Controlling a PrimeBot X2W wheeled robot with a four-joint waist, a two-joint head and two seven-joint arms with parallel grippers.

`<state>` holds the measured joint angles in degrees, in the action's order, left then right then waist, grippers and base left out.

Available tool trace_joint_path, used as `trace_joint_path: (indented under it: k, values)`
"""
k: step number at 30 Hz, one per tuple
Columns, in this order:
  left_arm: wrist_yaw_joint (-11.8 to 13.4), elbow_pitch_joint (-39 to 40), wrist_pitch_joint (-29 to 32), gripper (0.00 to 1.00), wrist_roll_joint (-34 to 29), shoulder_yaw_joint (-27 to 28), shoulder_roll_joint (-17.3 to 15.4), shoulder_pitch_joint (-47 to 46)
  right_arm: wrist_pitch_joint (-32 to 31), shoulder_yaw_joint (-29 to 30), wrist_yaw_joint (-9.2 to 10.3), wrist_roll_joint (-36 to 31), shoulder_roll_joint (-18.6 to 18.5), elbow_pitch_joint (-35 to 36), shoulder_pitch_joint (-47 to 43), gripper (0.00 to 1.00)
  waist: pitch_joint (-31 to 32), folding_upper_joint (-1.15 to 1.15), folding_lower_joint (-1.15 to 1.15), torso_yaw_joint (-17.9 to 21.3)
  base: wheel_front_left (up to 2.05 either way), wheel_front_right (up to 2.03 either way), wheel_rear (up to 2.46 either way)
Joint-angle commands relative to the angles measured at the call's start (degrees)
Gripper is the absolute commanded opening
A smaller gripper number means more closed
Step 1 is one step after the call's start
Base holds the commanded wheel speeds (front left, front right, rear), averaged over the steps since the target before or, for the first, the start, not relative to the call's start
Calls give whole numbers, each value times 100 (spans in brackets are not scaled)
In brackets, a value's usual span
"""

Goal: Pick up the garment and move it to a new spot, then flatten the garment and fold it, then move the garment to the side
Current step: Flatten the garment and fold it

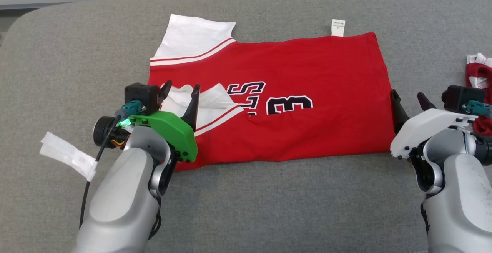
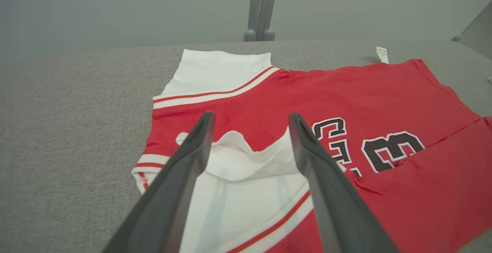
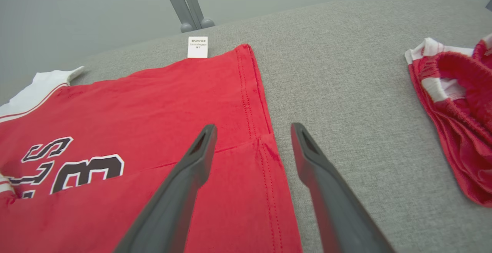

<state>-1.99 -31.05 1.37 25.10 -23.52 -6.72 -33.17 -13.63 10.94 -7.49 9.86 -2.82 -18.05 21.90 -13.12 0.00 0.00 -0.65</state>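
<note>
The left gripper (image 1: 182, 87) stands wide open and empty over a folded-in white sleeve (image 1: 215, 101). The red garment (image 1: 307, 137) lies flat mid-table with its near edge folded over, partly hiding the black lettering (image 1: 286, 105). At its right hem the right gripper (image 1: 406, 94) hovers, equally spread and empty, beside 1 red cloth (image 1: 478, 87) cut off by the frame.

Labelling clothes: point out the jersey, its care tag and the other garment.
jersey (image 1: 307, 137), head view, red body
care tag (image 1: 338, 27), head view, its middle
other garment (image 3: 465, 137), right wrist view, red fold
</note>
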Motion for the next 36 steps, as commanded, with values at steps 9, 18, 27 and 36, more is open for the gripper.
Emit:
trace_joint_path:
  k: [9, 18, 27, 36]
  values:
    - [199, 773, 280, 100, 163, 127, -412, 663, -383, 111, 2, -348, -16, 604, -458, 100, 347, 0, 0, -159, 0, 0, 0]
    - [686, 1702, 1535, 100, 648, 326, -723, 1728, -870, 210, 2, -344, -15, 1215, -1192, 100, 572, 0, 0, -262, 0, 0, 0]
    - [1234, 1791, 2036, 100, 1142, 581, -459, 2233, -1015, 54, 2, -220, -14, 1374, -1294, 100, 389, 0, 0, -69, 0, 0, 0]
    - [1333, 1550, 1734, 3, 1305, 794, -258, 2140, -1058, -17, 1, -190, -16, 1130, -1090, 100, 232, 0, 0, 19, 0, 0, 0]
